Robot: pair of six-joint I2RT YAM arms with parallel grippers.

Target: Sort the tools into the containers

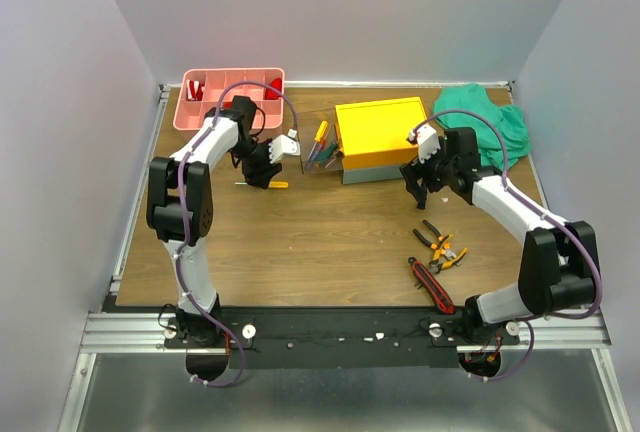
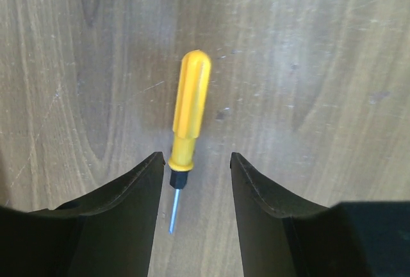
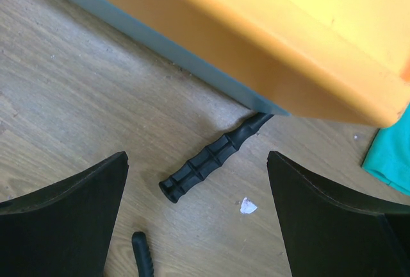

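Seen from above, the light is bright and even, coming from overhead. The arms throw only short, soft shadows on the wooden surface [image 1: 330,237], and the pale walls carry a faint lilac cast. Both wrist views are sharp on the wood grain. The yellow screwdriver [image 2: 190,107] shows a mild sheen, and the yellow lid [image 3: 288,40] glows bright. The fingers [image 2: 122,216] of the left pincer [image 2: 196,156] sit near-black, almost without detail.

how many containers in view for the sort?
3. A pink tray sits at the back left of the table. A grey toolbox with a yellow lid sits at back centre. A small clear holder with tools stands just left of it. No other container shows, and none seems hidden.
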